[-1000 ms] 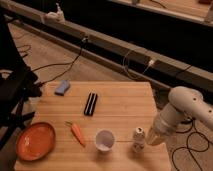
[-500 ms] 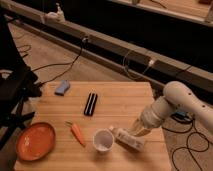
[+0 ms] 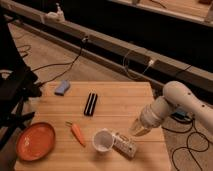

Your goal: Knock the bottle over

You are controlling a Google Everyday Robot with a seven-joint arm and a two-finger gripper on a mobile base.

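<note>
The small whitish-grey bottle [image 3: 125, 145] lies on its side on the wooden table [image 3: 115, 105], near the front edge, its one end touching the white cup [image 3: 102, 140]. The gripper [image 3: 138, 129] hangs from the white arm [image 3: 172, 102] at the right, just above and right of the lying bottle, close to it.
An orange plate [image 3: 35, 141] sits at the front left, a carrot [image 3: 77, 133] beside the cup, a black bar-shaped object [image 3: 90, 104] mid-table and a blue-grey block [image 3: 62, 88] at the back left. Cables lie on the floor behind. A dark chair stands at the left.
The bottle stood upright right of the cup a second ago; it now lies on its side against the cup. The gripper swept left across where it stood.
</note>
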